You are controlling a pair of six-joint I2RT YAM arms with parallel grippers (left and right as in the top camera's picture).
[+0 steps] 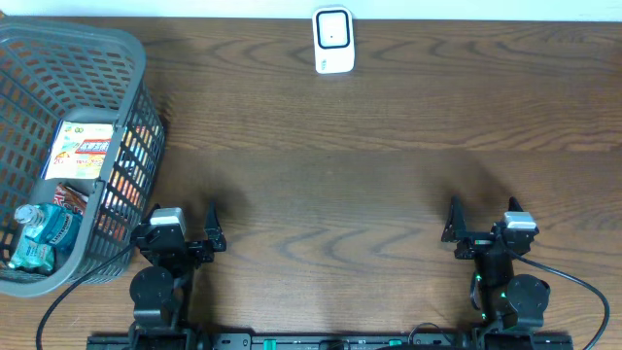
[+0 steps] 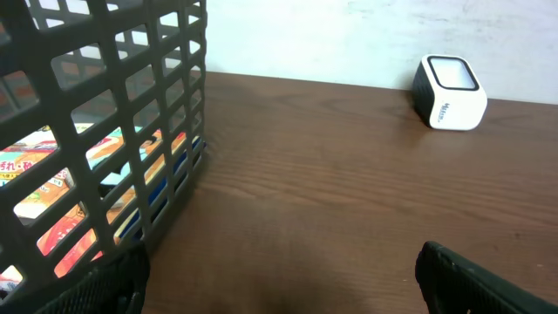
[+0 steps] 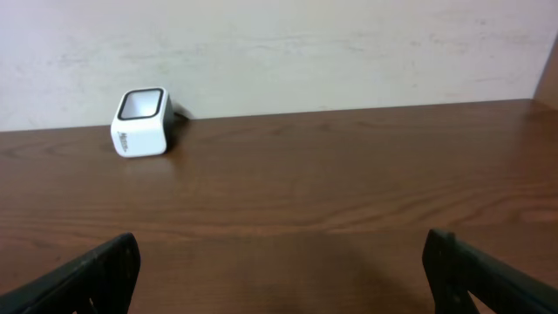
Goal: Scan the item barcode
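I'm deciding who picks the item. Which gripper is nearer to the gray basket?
Left. The left gripper sits open right beside the basket, at its near corner. The right gripper, also open, is far across the table on the other side.

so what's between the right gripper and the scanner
Nothing but bare table lies between the right gripper and the scanner; the right wrist view shows it.

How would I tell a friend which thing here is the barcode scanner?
Start from the wooden table and look along its far edge, near the middle. There stands the scanner, a small white box with a dark-framed window; unlike the grey basket of colourful packets at the left, it sits alone on bare wood.
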